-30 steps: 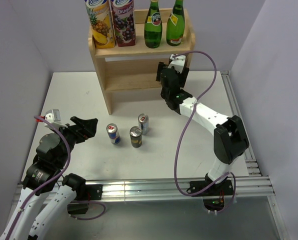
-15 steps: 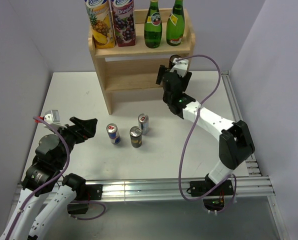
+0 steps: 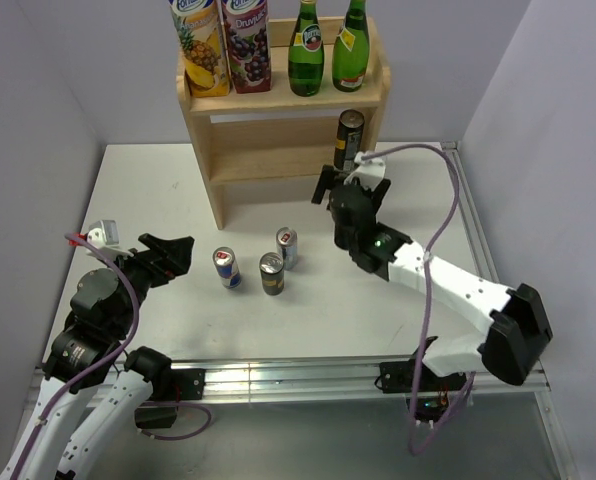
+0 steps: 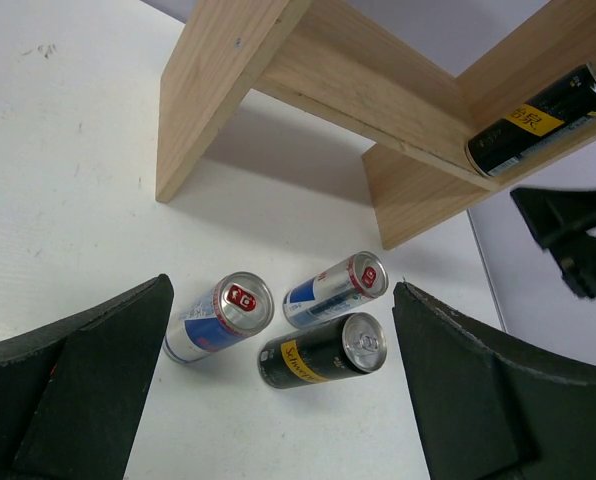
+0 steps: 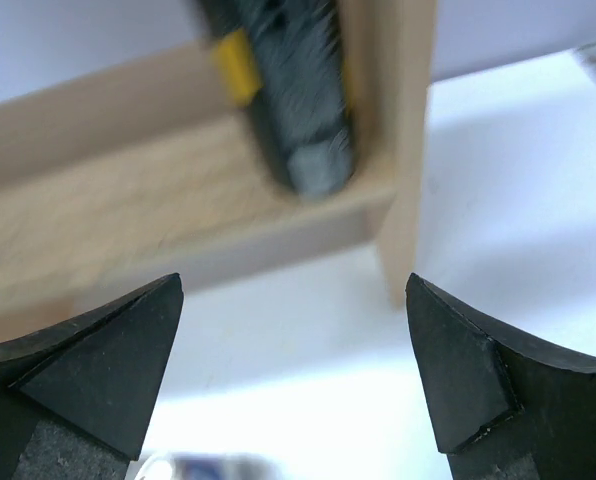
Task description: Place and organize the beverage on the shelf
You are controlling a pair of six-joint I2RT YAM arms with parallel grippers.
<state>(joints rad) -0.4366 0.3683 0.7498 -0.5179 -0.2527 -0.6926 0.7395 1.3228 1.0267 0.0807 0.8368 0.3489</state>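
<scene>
- The black can (image 3: 349,138) stands upright on the lower board of the shelf (image 3: 268,135), at its 3 o'clock end and close against the side panel.
- The right fingers (image 3: 346,183) are spread wide with nothing between them, just on the 6 o'clock side of that can. I judge this to be the step of getting clear after a placement.
- To do it well, the right arm should back off straight toward 6 o'clock, keeping low and level. Any sideways swing risks clipping the can or the panel beside it.
- The right wrist view is blurred, so I cannot tell how squarely the can sits. It is worth checking before moving on.
- Three cans wait on the tabletop (image 3: 158,190), at 6 o'clock from the shelf: a blue can (image 3: 227,267), a silver can (image 3: 287,247) and a dark can (image 3: 271,273). The dark and silver ones are nearly touching.
- The left fingers (image 3: 181,257) are also released and empty, at 9 o'clock from the blue can.
- The blue can stands a little apart from the other two, so taking it first should avoid toppling them.
- The lower board is open from the black can toward 9 o'clock, so cans can be lined up there. The top board already holds cartons (image 3: 223,50) and green bottles (image 3: 328,50).
</scene>
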